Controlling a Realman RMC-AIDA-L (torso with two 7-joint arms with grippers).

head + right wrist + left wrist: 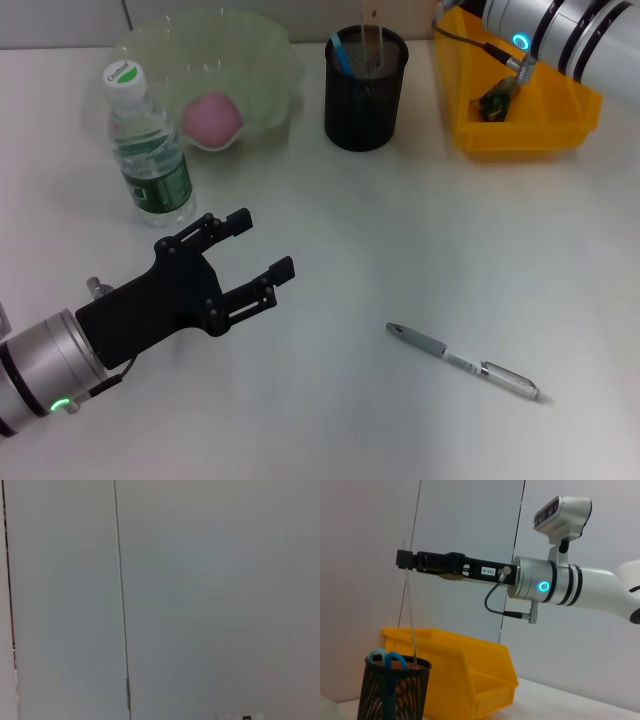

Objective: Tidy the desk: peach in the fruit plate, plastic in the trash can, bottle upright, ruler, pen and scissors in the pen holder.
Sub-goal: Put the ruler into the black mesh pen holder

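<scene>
Start at the left of the head view. The left tool (262, 248) hovers low over the white worktop (400, 230) with its 2 fingers spread apart and nothing between them.

Just behind it, the bottle (148, 150) stands upright on the worktop, cap on. Behind and to the right of the bottle you will find the pale green fruit plate (260, 50), with the pink peach (210, 120) lying inside it.

Moving right, the black mesh pen holder (364, 95) stands upright. The blue handles of the scissors (341, 52) show above its rim, and the ruler (372, 35) stands in it as well. In the left wrist view, the ruler (410, 615) rises as a thin strip from the holder up to the tip of the right tool (406, 560); that tool most likely grips it, though you cannot tell how its fingers are set.

The pen (462, 361) lies flat on the worktop in the near right area, well apart from the holder and from both tools.

At the far right, the yellow trash can (560, 120) holds a small dark item (496, 100). The right arm reaches in above it.
</scene>
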